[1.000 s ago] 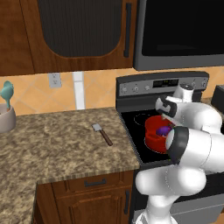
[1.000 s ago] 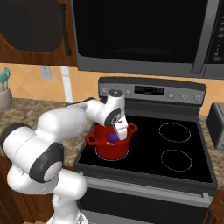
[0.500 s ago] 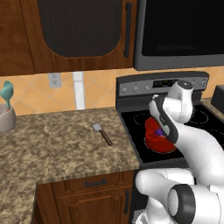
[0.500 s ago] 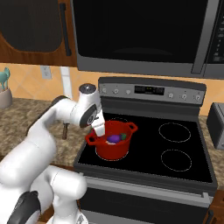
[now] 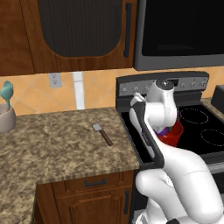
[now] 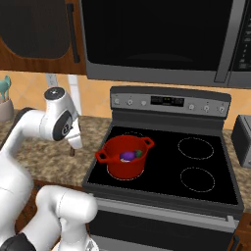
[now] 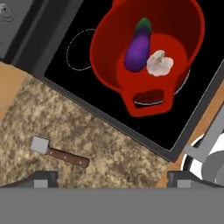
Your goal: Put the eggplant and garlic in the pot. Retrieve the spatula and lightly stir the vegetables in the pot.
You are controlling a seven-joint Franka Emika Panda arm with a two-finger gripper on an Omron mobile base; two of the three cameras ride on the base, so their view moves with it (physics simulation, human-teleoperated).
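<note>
Fingertips (image 7: 43,178) apart, spatula (image 7: 58,152) below, untouched.

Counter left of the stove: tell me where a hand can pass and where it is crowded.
The granite counter is bare from the utensil holder across to the spatula, and again in front of the spatula toward the counter edge. Crowded spots: the strip between the spatula and the stove, where the arm hangs, and the pot.

Eggplant (image 7: 137,49) and garlic (image 7: 159,62) lie touching in the pot (image 6: 125,167) (on the stove (image 6: 206,192)); spatula (image 5: 102,133) on counter (image 5: 52,148) left
</note>
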